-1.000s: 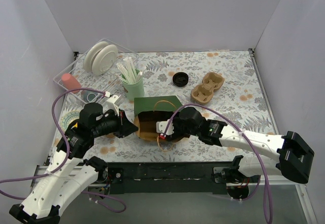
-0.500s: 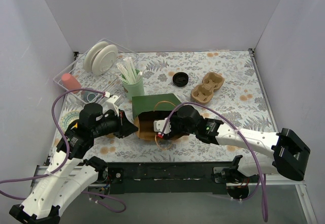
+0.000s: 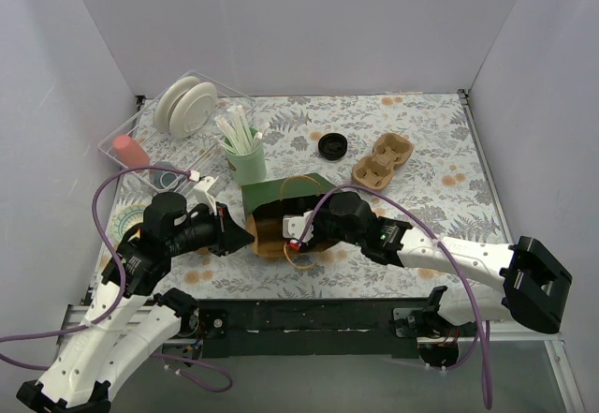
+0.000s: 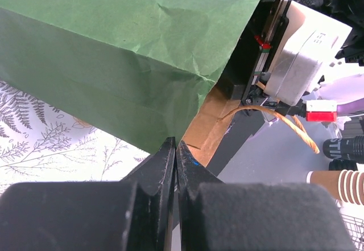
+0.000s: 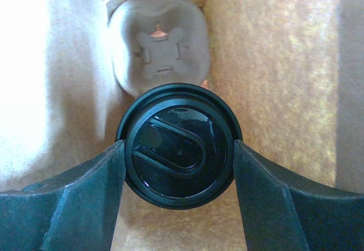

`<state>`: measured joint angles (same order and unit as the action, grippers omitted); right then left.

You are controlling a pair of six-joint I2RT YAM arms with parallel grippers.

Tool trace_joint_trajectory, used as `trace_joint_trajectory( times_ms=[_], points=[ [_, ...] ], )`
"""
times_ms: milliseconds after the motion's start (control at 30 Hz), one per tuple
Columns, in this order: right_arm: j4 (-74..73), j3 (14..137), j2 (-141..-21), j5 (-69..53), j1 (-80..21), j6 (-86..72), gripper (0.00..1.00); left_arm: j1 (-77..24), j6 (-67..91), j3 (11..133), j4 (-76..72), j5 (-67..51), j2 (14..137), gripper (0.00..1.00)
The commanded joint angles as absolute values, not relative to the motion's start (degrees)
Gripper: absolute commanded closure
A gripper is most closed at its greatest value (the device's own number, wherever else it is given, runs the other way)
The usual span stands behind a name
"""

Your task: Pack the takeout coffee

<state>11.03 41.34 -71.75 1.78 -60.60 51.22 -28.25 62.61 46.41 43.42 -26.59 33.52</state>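
Note:
The green paper bag point(image 3: 281, 191) lies on its side with its brown inside showing, its mouth toward the arms. My left gripper point(image 3: 245, 236) is shut on the edge of the bag's mouth; in the left wrist view its jaws point(image 4: 175, 148) pinch the green paper point(image 4: 114, 52). My right gripper point(image 3: 299, 235) reaches into the bag mouth. In the right wrist view it point(image 5: 179, 148) is shut on the takeout coffee, whose black lid point(image 5: 179, 145) fills the space between the fingers point(image 5: 85, 188). Beyond it, deep in the bag, sits a moulded-pulp carrier point(image 5: 158, 52).
A mint-green cup of white straws point(image 3: 243, 155) stands just behind the bag. A loose black lid point(image 3: 332, 145) and a second pulp carrier point(image 3: 382, 162) lie at the back right. A dish rack point(image 3: 140, 146) with white plates sits at the back left.
My right gripper has pushed a little further into the bag with the coffee. The bag's mouth and my left gripper have stayed about where they were.

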Motion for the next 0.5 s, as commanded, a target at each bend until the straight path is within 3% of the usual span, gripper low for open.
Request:
trace_joint_trajectory(
  times_ms=[0, 467],
  points=[
    [16.4, 40.8, -72.2, 4.3, -60.0, 51.5, 0.61, -28.2, 63.8, 46.1, 43.9, -27.5, 32.7, 1.0],
    [10.9, 39.6, -70.4, 4.2, -59.2, 50.7, 0.61, -28.2, 63.6, 45.4, 43.2, -27.2, 31.8, 1.0]
  ],
)
